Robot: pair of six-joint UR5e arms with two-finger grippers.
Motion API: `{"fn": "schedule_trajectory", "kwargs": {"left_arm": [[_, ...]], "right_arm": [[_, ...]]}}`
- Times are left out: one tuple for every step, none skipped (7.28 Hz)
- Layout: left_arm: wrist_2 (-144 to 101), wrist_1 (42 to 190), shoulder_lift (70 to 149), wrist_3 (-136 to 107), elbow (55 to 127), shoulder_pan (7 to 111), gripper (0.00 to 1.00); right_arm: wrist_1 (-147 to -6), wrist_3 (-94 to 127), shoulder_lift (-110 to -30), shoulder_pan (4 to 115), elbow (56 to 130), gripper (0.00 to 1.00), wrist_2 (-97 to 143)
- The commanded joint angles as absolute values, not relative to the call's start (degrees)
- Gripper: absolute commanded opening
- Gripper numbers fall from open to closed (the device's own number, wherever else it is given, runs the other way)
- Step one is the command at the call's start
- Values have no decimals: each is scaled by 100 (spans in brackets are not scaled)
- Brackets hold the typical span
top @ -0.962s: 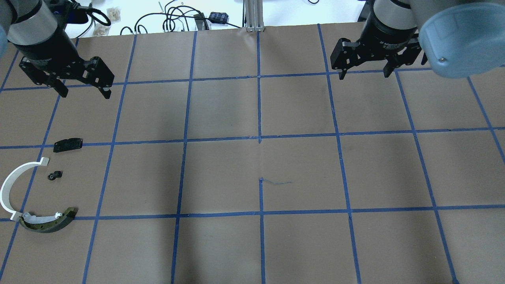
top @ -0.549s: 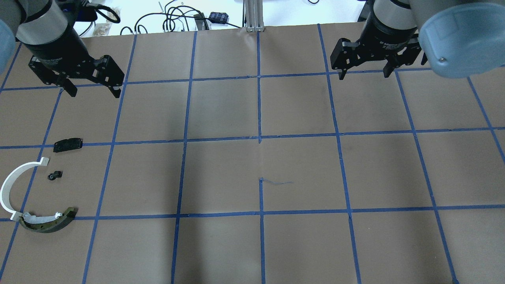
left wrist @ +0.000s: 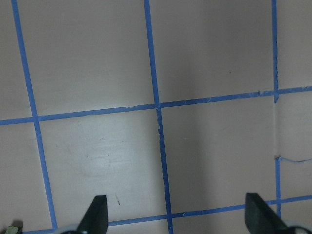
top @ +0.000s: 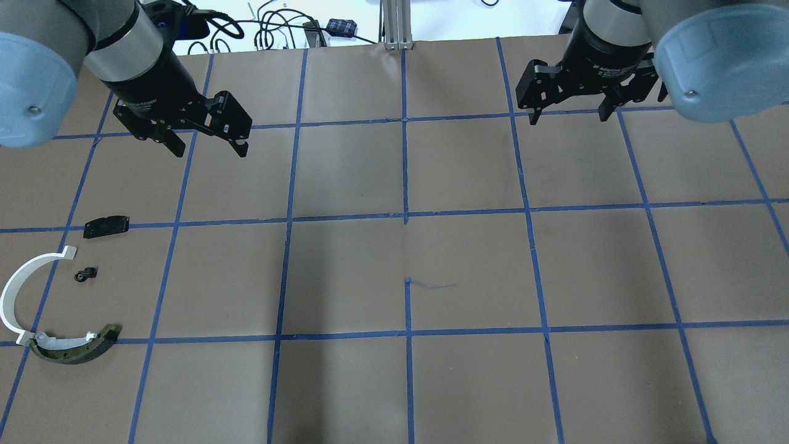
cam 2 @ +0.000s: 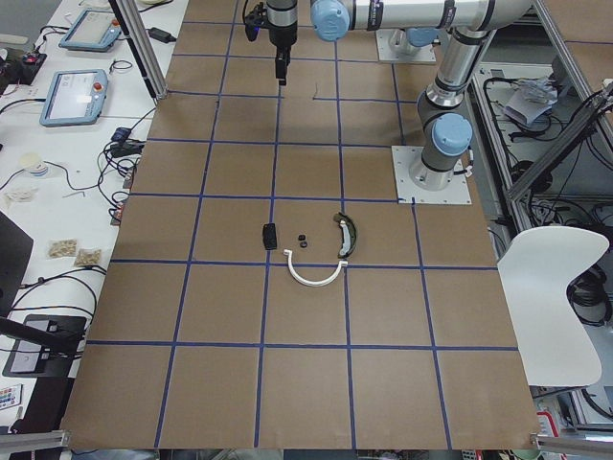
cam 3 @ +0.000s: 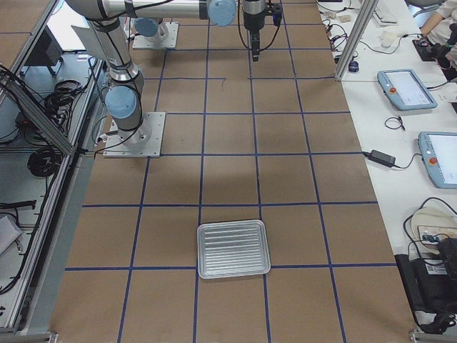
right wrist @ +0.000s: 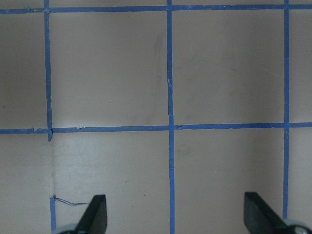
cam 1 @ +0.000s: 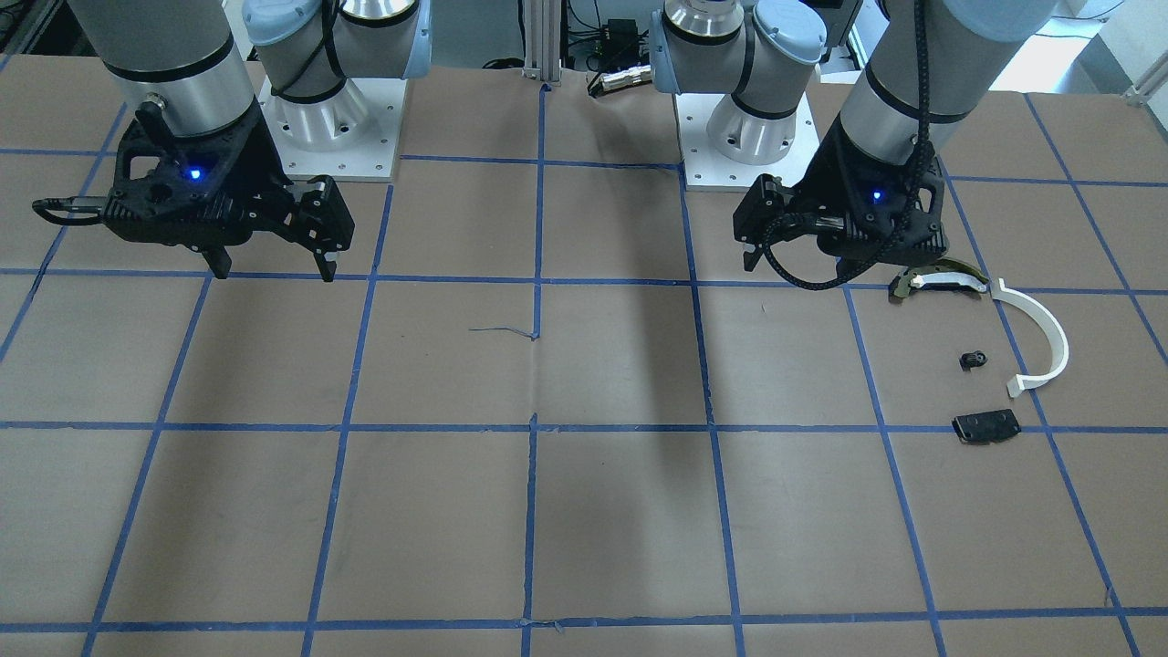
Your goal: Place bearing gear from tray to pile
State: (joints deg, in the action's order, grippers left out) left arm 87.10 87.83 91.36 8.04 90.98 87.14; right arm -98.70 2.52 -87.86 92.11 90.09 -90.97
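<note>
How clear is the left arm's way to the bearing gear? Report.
Probably clear: the bearing gear lies uncovered, apart from the white half-ring and black plate; the left tool hovers open.

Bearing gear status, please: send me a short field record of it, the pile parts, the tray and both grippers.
bearing gear: lying on the table among the pile parts, touching none of them
pile parts: white half-ring strip, dark curved piece, flat black plate
left gripper: open, empty, above the table, away from the gear
right gripper: open, empty, over the table's other half
tray: shows only in the exterior right view
</note>
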Motion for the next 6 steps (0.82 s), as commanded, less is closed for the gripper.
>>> {"fn": "schedule_trajectory", "kwargs": {"left_arm": [[8850,8798,9097,852,9141,8684,100],[8816,8789,9088,826,9184,8666,100],[8868,8798,9079,852,9193,8657,100],[8764,8772,9070,826,9202,8588,100],[8824,8789,9070,844,9228,8552,100],[8859,8815,9070,800,9237,8595,100]], "right_arm": [[-9870,246,-8789,9211,9009,100,-9097],[-9870,255,-8789,9211,9009,100,-9097],[-9870,255,-8789,9211,9009,100,-9097],[-9870,246,-8789,9211,9009,100,-9097],[-9870,255,-8789,9211,9017,100,-9097],[-9870,255,-8789,9211,9018,100,-9097]]}}
